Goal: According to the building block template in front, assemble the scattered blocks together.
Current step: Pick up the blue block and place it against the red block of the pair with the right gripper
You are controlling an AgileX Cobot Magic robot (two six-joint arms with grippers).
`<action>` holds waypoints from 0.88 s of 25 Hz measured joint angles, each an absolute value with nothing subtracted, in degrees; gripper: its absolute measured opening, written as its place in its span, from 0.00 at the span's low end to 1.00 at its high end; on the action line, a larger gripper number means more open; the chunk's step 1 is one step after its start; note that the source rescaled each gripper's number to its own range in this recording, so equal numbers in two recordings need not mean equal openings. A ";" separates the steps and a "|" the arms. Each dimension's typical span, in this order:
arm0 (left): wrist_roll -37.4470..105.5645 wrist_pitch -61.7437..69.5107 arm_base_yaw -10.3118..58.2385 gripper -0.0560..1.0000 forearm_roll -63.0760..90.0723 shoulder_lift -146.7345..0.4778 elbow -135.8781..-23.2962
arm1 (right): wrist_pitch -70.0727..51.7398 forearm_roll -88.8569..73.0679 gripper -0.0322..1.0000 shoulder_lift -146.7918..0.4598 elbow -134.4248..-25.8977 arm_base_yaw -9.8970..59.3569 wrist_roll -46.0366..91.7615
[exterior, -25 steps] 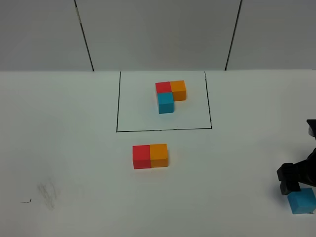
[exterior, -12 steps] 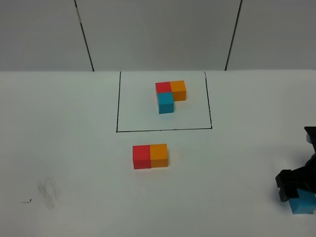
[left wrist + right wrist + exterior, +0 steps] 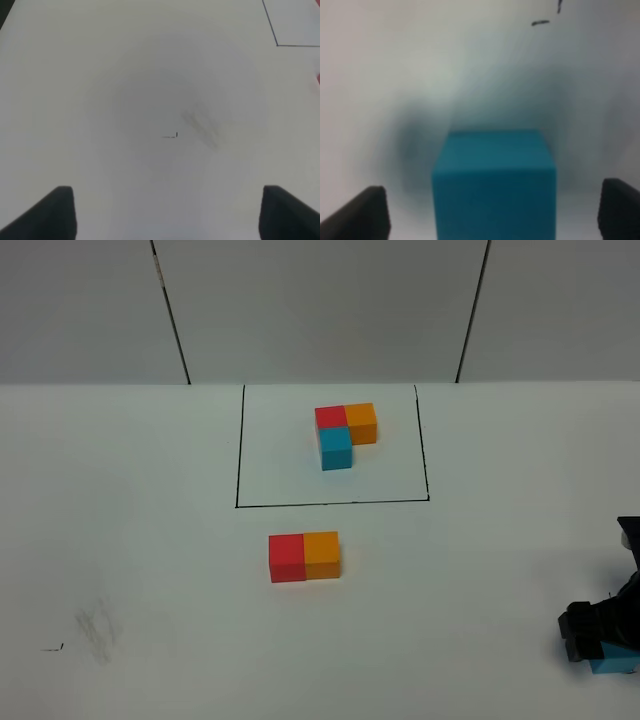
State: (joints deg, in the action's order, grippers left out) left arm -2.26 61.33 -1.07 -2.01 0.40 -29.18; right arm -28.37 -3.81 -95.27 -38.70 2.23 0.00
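While the right claw (image 3: 495, 217) hangs with its jaws spread either side of the light blue cube (image 3: 494, 182), neither of its fingers (image 3: 367, 215) visibly touching it, the last of the scattered blocks sits on the bench (image 3: 150, 540) at the near right edge, well apart from its mates. A closing that lands off-centre could twist or shove the cube rather than pinch it squarely, and a skewed hold would likely carry through to a skewed placing. Further out, the red cube (image 3: 287, 557) and orange cube (image 3: 322, 555) lie touching side by side just outside the black outline (image 3: 330, 504); a heavy set-down could knock that pair apart. Inside the outline the building block template (image 3: 345, 433) shows blue against red's near face, so landing it under orange would mirror the L. The left claw (image 3: 172, 215), jaws spread over bare bench, holds nothing
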 joint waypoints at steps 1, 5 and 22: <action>-2.26 61.33 -1.07 0.86 -2.01 0.40 -29.18 | -28.32 -3.81 0.72 -95.27 -38.70 2.23 0.00; -2.20 61.33 -1.07 0.86 -2.01 0.40 -29.18 | -28.20 -3.81 0.72 -95.27 -38.70 2.23 0.00; -2.19 61.33 -1.07 0.86 -2.01 0.40 -29.18 | -24.98 -3.73 0.72 -98.22 -38.70 2.23 0.00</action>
